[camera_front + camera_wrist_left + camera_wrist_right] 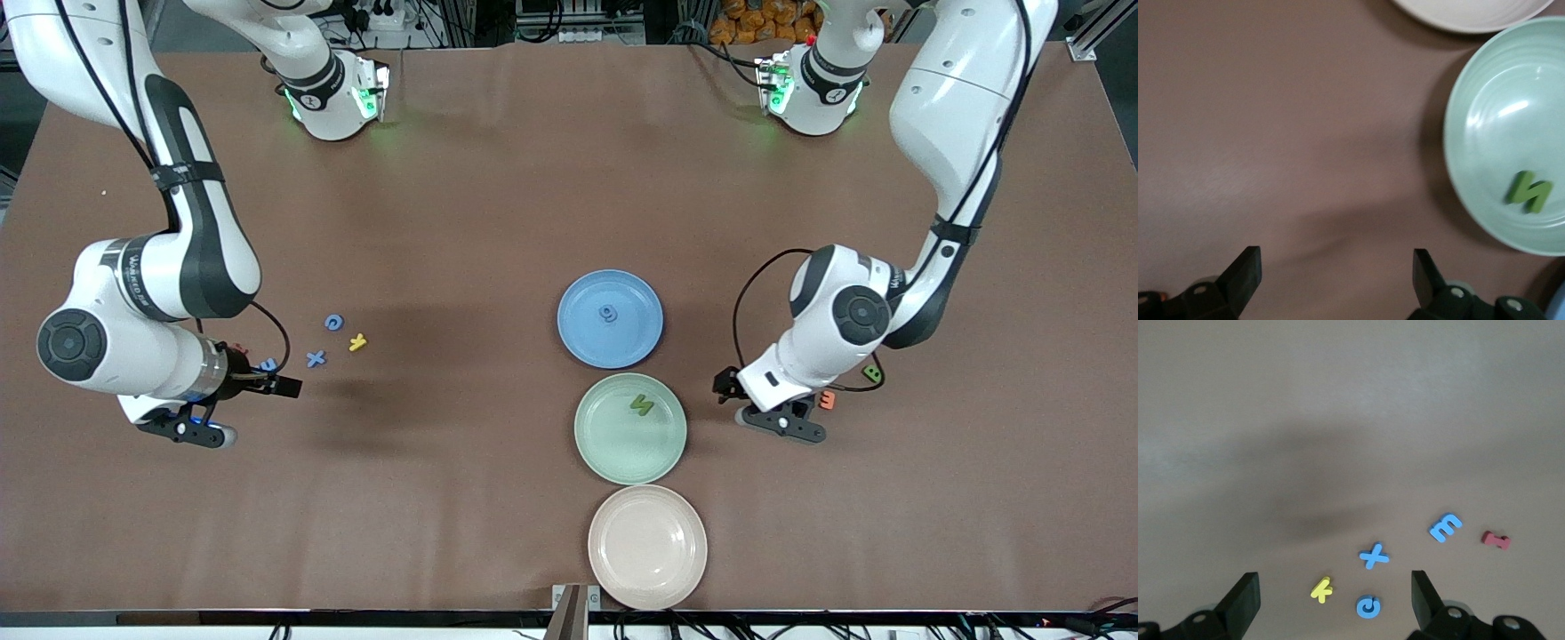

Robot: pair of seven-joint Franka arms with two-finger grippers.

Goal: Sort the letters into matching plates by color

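Mint plate holds one green N.

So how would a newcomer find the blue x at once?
Look toward the right arm's end of the table, where small letters lie loose. The blue x lies nearer the front camera than the blue c, beside the yellow letter. It alone is a cross.

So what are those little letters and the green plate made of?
The letters, such as the blue x, look like soft foam: thick, matte, with flat faces and no shine. The green plate looks like glazed ceramic or hard plastic: smooth and glossy, with bright glints and faint rings. The pictures leave open which.
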